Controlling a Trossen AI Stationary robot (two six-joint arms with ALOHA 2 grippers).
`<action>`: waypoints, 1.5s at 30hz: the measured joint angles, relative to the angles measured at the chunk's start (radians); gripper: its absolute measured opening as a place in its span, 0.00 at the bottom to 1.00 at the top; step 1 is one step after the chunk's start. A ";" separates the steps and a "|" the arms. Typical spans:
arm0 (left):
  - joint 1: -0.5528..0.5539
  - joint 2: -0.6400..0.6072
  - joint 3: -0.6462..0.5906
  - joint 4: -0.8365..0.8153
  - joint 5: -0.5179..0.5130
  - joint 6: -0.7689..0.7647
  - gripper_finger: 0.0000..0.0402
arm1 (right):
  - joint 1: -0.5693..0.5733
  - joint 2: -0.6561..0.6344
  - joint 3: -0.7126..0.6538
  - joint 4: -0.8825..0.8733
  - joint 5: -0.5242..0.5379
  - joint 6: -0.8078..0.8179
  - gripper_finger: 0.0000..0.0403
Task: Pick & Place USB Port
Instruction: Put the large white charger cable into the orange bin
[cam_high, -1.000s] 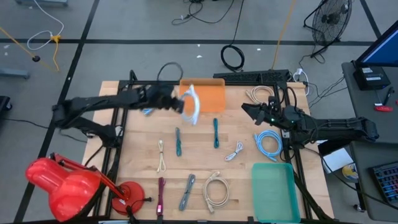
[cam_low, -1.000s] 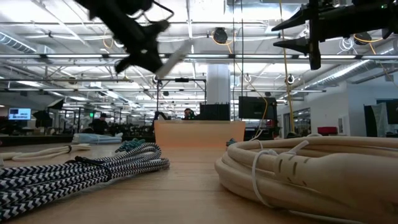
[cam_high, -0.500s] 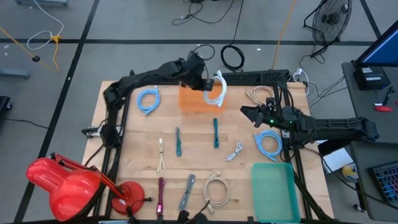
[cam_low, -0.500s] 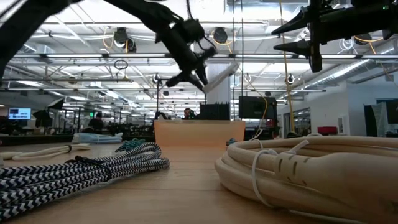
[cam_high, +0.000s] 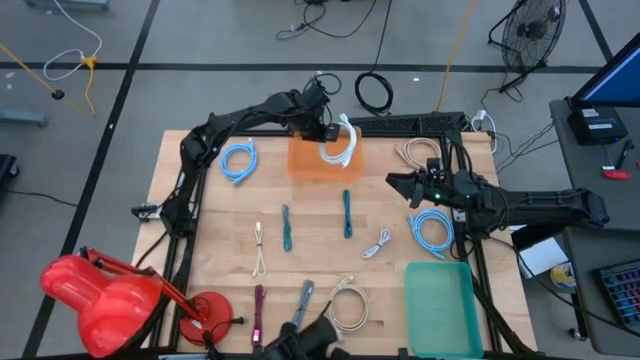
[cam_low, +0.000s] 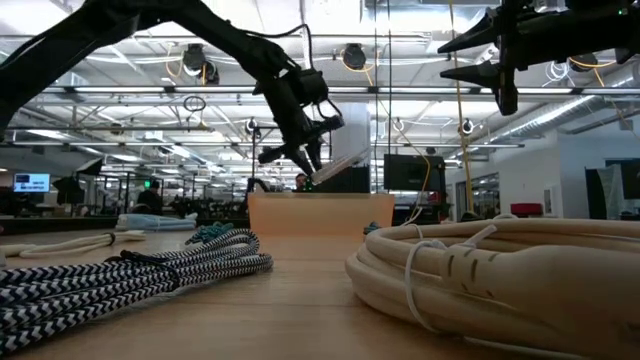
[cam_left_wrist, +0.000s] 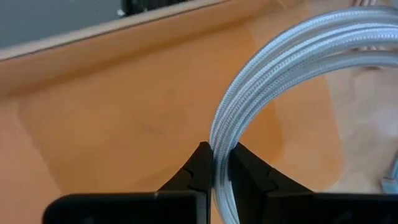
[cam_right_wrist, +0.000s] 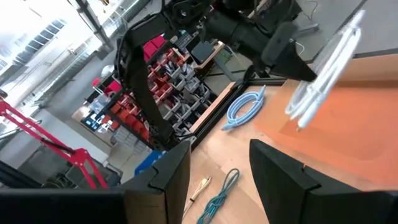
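We see grey concrete floor (cam_high: 200, 40) with dark tape lines, a floor fan (cam_high: 530, 30), a red stand (cam_high: 100, 295), and bright ceiling lights (cam_low: 330, 15).

Two trays, orange (cam_high: 322, 160) and green (cam_high: 437, 305); about eleven cable bundles.

I get bright, even light from the ceiling lamps (cam_low: 350, 55), soft shadows on the table (cam_high: 225, 255), and blur on the nearest cable (cam_low: 500, 270).
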 joint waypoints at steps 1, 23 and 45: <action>-0.005 0.009 0.000 -0.003 0.002 0.000 0.08 | 0.000 0.000 0.000 -0.002 0.000 0.001 0.39; -0.013 0.121 -0.001 0.065 -0.031 -0.027 0.08 | 0.000 0.000 0.000 -0.002 -0.049 0.022 0.39; -0.011 0.142 -0.001 0.060 -0.027 -0.054 0.08 | 0.001 0.001 0.000 -0.003 -0.051 0.015 0.39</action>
